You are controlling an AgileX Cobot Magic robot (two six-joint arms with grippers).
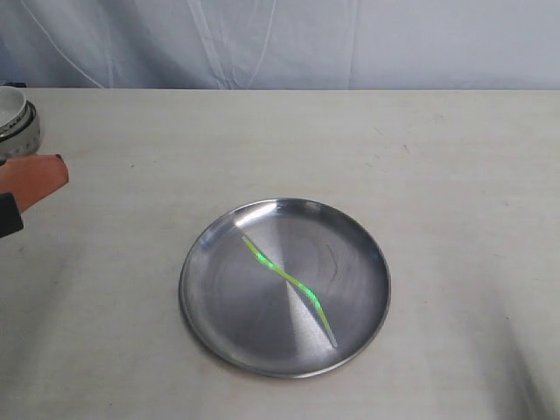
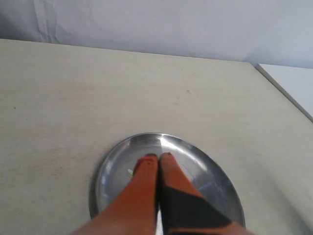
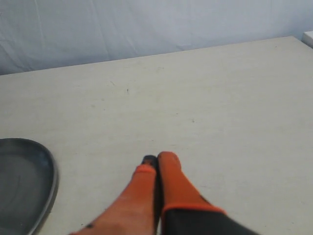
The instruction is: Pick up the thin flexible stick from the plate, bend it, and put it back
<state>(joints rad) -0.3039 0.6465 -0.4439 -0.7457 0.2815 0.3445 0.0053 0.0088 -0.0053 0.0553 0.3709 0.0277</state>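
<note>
The thin flexible stick, pale yellow-green and slightly wavy, lies diagonally across the shiny round steel plate in the middle of the table. My left gripper is at the far left edge of the exterior view, well away from the plate, with its orange fingers pressed together and empty. In the left wrist view this gripper is shut, the plate lies beyond it, and a speck of the stick shows beside one finger. My right gripper is shut and empty over bare table, with the plate's rim off to one side.
A white bowl stands at the back left edge of the table, just behind the left gripper. A pale cloth backdrop hangs behind the table. A white surface adjoins the table's far corner in the left wrist view.
</note>
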